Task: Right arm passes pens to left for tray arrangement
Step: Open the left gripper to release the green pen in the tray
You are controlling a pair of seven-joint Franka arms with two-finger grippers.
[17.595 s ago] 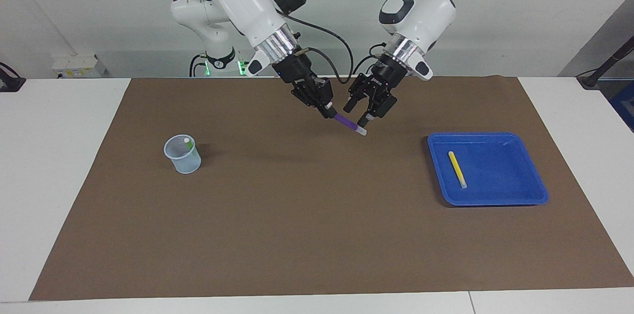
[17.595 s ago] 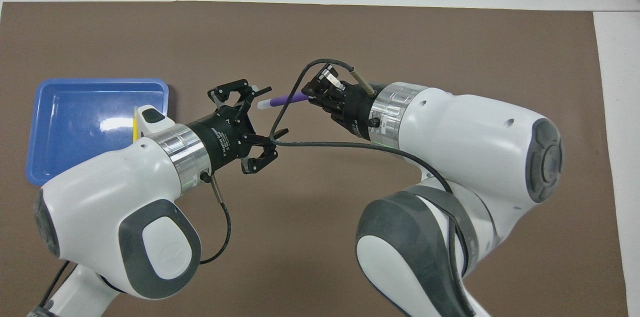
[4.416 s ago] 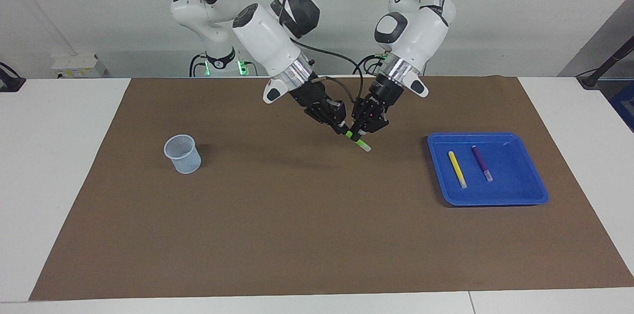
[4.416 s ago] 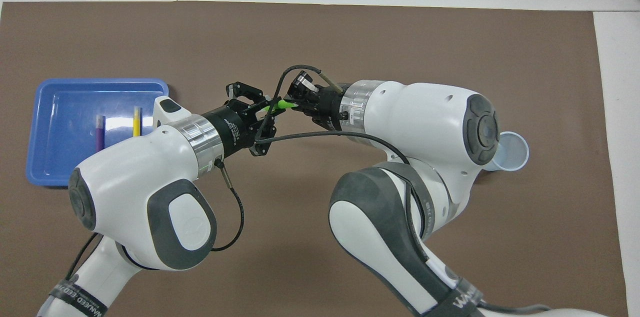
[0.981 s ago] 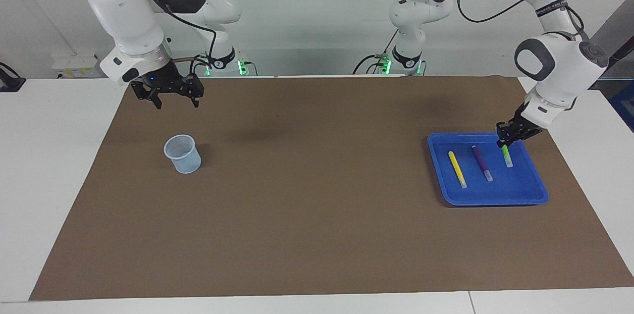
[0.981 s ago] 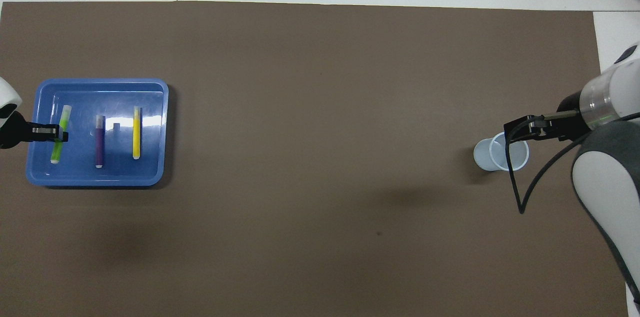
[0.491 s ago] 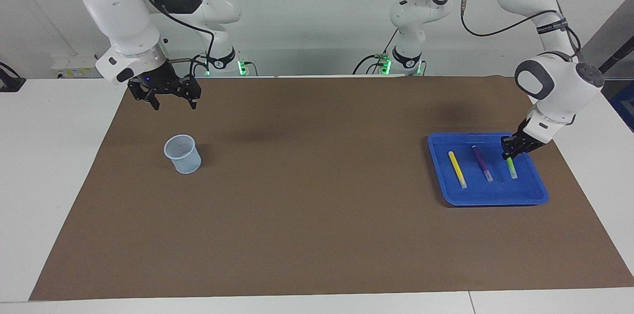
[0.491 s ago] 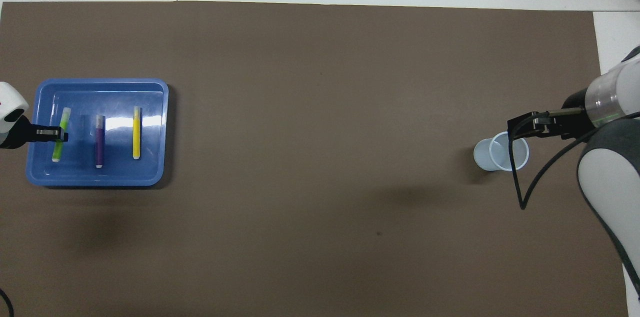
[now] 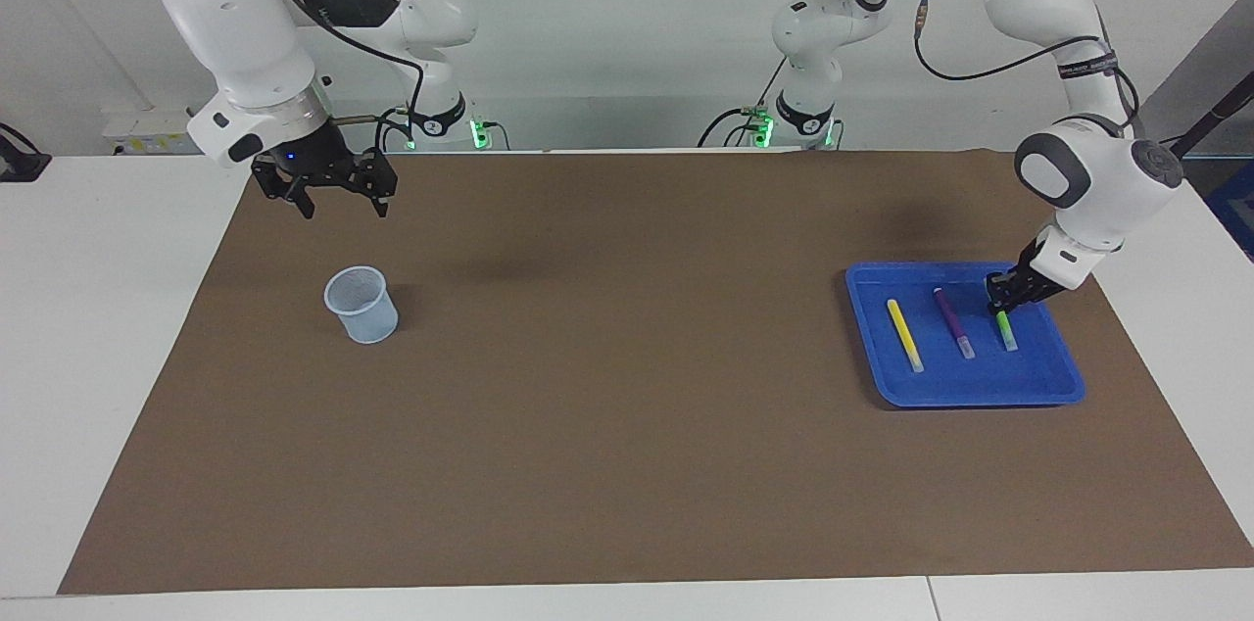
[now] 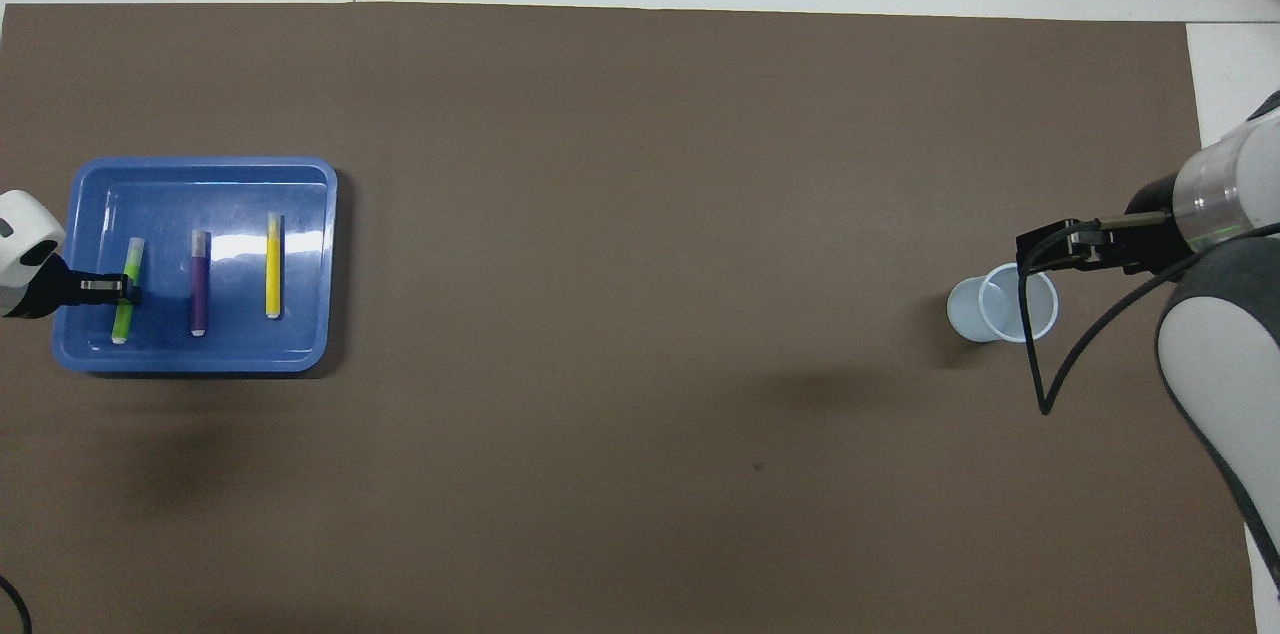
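— Toward the left arm's end of the table, what do we have?

— We see the blue tray (image 9: 965, 393) on the brown mat (image 9: 627, 425), with all three pens inside it, side by side and apart from one another. The yellow pen (image 9: 904, 334) lies nearest the middle of the table, the purple pen (image 9: 953, 321) is next, and the green pen (image 9: 1006, 331) is closest to the tray's outer edge.

— And the left gripper (image 9: 1001, 306)?

— We find it low inside the tray, fingers pinched together around the middle of the green pen. Whether the pen's pale end is touching the tray floor we cannot tell for sure; it looks down or very nearly so.

— From overhead?

— Same story: the left gripper (image 10: 128, 290) crosses the green pen (image 10: 125, 294) about halfway along, the purple pen (image 10: 199, 281) and yellow pen (image 10: 272, 264) lying parallel to it in the tray (image 10: 200, 361).

— What about the right gripper (image 9: 335, 197)?

— It hangs in the air with its fingers spread wide and nothing between them, over the mat at the right arm's end. We see it waiting just above the small pale-blue cup (image 9: 361, 305), which stands upright.
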